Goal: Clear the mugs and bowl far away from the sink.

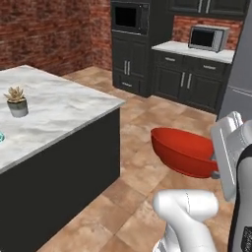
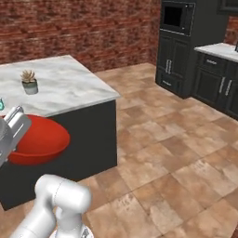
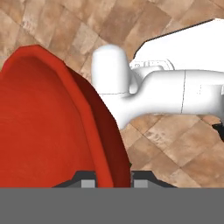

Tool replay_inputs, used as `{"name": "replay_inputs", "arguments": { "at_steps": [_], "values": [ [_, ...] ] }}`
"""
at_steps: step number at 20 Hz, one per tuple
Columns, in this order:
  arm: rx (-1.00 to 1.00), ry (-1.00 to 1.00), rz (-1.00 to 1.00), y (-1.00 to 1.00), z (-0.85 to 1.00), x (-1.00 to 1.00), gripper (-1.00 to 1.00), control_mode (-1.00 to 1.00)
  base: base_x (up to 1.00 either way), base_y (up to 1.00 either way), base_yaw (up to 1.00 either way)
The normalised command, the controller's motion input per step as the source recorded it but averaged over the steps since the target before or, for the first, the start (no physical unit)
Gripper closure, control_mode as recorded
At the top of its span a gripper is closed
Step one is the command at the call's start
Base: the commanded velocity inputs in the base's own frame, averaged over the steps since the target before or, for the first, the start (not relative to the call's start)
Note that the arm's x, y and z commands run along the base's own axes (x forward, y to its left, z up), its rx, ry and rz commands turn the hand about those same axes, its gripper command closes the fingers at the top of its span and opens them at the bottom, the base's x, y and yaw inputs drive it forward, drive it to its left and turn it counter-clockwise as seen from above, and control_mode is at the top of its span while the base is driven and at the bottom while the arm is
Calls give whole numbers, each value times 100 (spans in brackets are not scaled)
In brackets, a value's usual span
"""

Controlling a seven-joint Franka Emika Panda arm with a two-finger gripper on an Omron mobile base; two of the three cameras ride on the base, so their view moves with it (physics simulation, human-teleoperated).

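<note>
The glossy red bowl [image 1: 184,152] hangs in the air over the tiled floor, off the marble island, tilted, its rim pinched at one edge. A sliver of teal mug [image 1: 1,137] sits on the island's edge.

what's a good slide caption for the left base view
Gripper carrying the red bowl over the tile floor, beside the marble island.

Glossy white arm [image 1: 189,209] with rounded links and dark joints.

Red bowl [image 2: 39,142] at left of frame, held off the floor against the island's dark side. Potted succulent [image 2: 29,82] stands on the marble top [image 2: 69,88], upper left.
</note>
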Motion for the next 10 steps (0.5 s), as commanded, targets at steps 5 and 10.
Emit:
{"name": "replay_inputs", "arguments": {
  "at_steps": [5,10],
  "values": [
    [0,0,0,0,0,0,100,100,100,33,3],
    [0,0,0,0,0,0,100,100,100,6,16]
  ]
}}
